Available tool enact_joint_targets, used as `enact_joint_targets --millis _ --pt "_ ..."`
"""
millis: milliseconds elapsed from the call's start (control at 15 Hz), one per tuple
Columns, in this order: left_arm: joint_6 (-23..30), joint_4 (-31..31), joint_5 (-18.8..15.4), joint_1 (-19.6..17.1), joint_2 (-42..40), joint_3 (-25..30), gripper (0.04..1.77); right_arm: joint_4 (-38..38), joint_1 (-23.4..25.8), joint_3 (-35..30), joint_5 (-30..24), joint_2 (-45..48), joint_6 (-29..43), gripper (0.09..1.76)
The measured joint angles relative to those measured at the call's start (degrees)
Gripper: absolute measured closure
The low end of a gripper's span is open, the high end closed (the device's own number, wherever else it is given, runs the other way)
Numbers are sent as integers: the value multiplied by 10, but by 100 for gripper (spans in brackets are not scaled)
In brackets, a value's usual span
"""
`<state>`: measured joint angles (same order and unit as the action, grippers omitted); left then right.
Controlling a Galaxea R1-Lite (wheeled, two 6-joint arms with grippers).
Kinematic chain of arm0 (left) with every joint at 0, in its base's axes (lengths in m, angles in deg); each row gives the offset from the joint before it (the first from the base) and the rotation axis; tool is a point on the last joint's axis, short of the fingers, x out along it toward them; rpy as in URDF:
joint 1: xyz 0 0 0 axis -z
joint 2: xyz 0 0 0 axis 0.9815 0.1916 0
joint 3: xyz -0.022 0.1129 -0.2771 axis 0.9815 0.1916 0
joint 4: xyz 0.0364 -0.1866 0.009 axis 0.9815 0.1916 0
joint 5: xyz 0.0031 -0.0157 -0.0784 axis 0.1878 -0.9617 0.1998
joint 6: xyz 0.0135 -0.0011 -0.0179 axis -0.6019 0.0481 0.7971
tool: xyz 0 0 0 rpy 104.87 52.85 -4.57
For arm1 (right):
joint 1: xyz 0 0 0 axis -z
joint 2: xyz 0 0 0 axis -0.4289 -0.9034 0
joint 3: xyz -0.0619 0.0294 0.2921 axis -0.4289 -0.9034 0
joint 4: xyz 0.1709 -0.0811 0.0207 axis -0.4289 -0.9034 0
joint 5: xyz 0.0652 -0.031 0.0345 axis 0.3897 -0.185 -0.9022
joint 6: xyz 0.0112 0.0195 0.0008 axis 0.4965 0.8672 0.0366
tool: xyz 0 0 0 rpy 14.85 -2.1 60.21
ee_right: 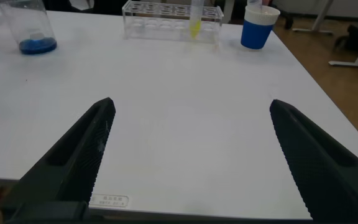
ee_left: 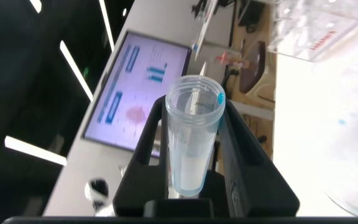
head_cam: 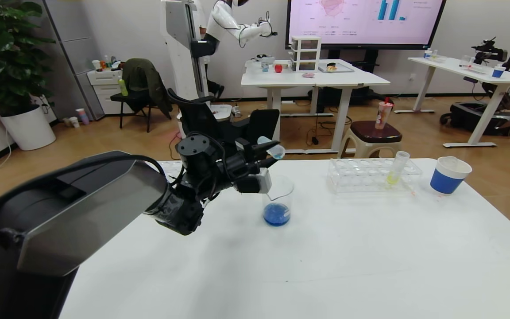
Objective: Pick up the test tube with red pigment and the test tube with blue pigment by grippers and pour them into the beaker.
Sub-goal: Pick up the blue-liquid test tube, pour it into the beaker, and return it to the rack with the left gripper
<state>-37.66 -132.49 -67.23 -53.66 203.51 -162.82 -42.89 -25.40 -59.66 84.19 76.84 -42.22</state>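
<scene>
My left gripper [head_cam: 269,154] is shut on the test tube with blue pigment [head_cam: 272,149], holding it tilted with its mouth just above the beaker [head_cam: 278,195]. In the left wrist view the tube [ee_left: 191,143] sits between both black fingers, almost drained, with a blue drop at its rim. Blue liquid lies in the bottom of the beaker [ee_right: 33,28], which stands mid-table. My right gripper [ee_right: 191,115] hovers open over bare tabletop near the front right, holding nothing. The test tube with red pigment is out of view.
A clear tube rack [head_cam: 372,175] stands at the back right with a yellow-liquid tube [head_cam: 396,168] in it. A blue-banded paper cup [head_cam: 450,175] stands beside the rack near the table's right edge. Chairs and desks stand beyond the far edge.
</scene>
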Motion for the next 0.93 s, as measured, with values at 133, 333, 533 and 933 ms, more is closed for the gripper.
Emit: enact_joint_targets --millis 133,333,533,933 --pt "139 -41 140 17 -21 16 130 0 0 0 0 0 0 11" --pt "308 -35 316 40 -54 24 130 0 0 0 0 0 0 11" --pt "491 31 487 50 -78 11 130 0 0 0 0 0 0 11" --pt "709 170 596 73 -125 24 130 0 0 0 0 0 0 11"
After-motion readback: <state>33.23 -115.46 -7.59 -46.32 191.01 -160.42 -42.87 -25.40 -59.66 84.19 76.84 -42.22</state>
